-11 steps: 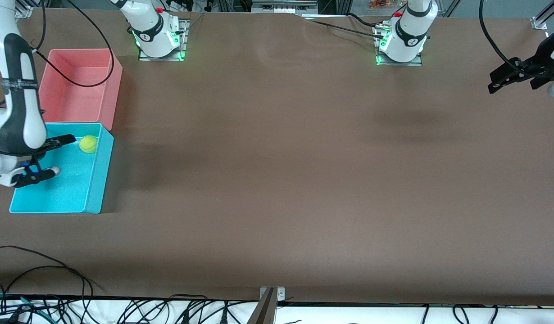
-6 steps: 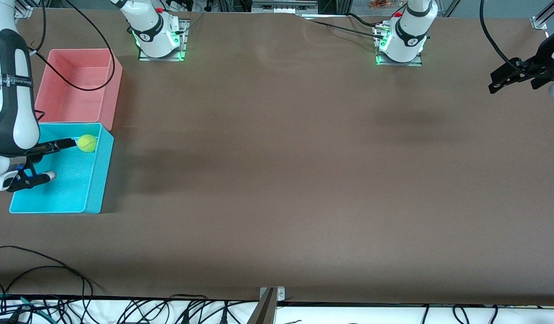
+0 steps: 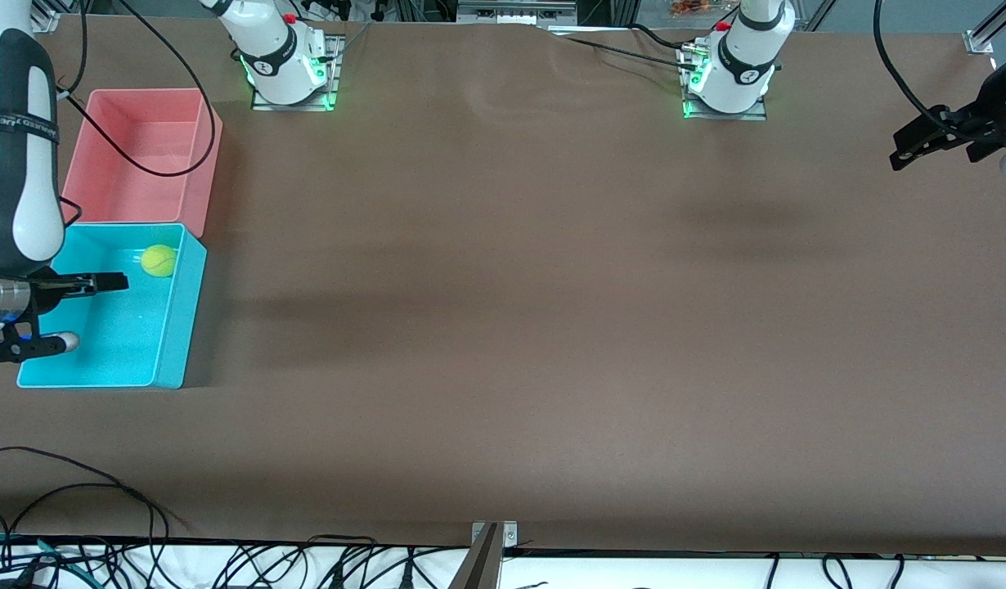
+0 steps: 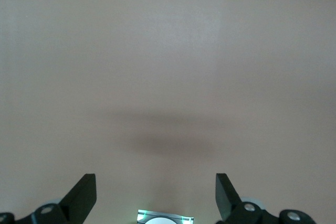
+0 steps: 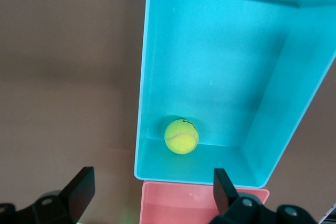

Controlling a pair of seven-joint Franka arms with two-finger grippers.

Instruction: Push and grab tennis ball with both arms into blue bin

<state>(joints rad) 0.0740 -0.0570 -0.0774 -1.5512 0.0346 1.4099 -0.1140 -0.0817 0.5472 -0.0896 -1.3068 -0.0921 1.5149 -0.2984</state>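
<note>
Fuzzy, light ball [image 3: 159,261] is lying in blue bin [image 3: 172,327], liable to roll; right pincer [image 3: 65,312] is hovering wide above, left pincer [image 3: 936,145] waiting wide over counter [image 3: 503,327].

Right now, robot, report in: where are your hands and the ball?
Right gripper open over blue bin, empty. Left gripper open, waiting above the left arm's end of the table. Tennis ball in blue bin, beside pink bin. Nothing blocking.

blue bin [image 3: 176,327] open above — pink bin [image 3: 200,164] adjoins.
</note>
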